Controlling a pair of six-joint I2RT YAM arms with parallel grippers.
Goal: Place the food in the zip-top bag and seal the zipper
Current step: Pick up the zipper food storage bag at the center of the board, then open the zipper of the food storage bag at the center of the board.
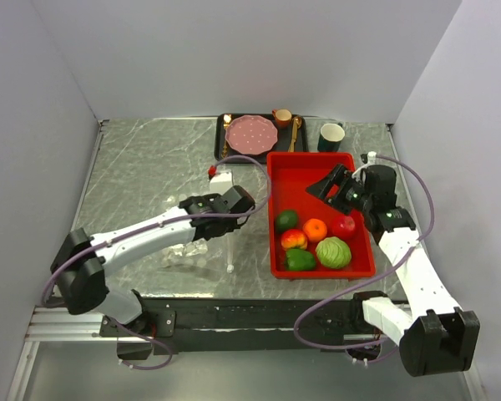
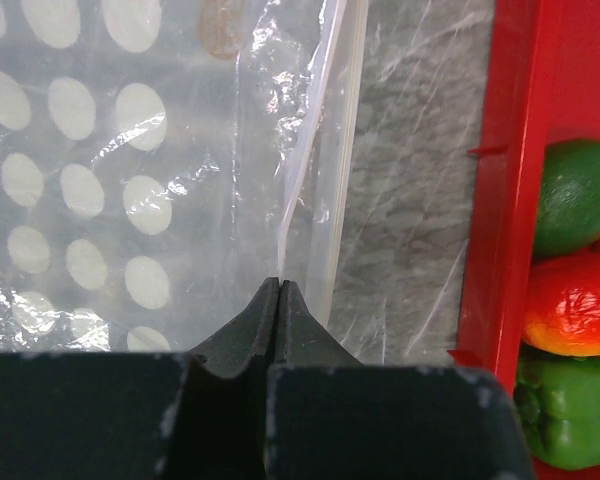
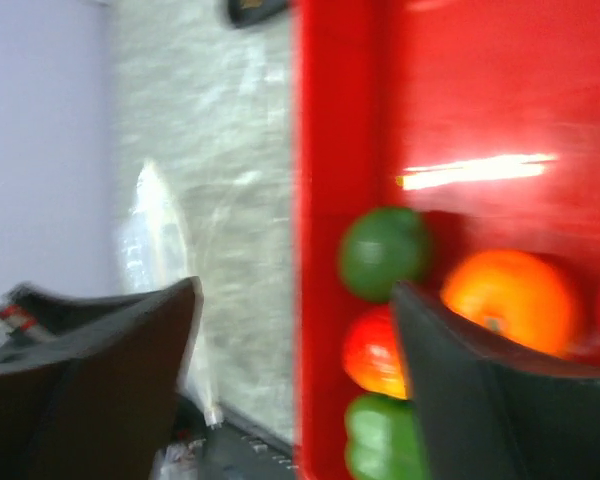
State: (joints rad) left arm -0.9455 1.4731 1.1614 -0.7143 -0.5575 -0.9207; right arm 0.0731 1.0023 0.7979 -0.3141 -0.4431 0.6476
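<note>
Left gripper (image 2: 280,300) pinches the bag (image 2: 130,200) lip by the zipper (image 2: 345,150); right gripper (image 1: 330,185) gapes empty over the tray (image 1: 305,171); mouth-opening step, I judge; next, lift that lip.

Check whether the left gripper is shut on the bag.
Shut: left gripper fingertips meet with no gap, pinching the mouth edge of the zip-top bag.

The red tray (image 1: 296,177) has a bare far half, open from above around the right tool (image 1: 327,185). The food (image 1: 315,231) crowds its near end. Between the tray wall and the zip-top bag (image 1: 184,251) runs a narrow strip of desk (image 2: 410,200), seemingly unobstructed beside the left tool (image 2: 278,290). A dark tray (image 1: 220,146) occupies the far edge.
</note>
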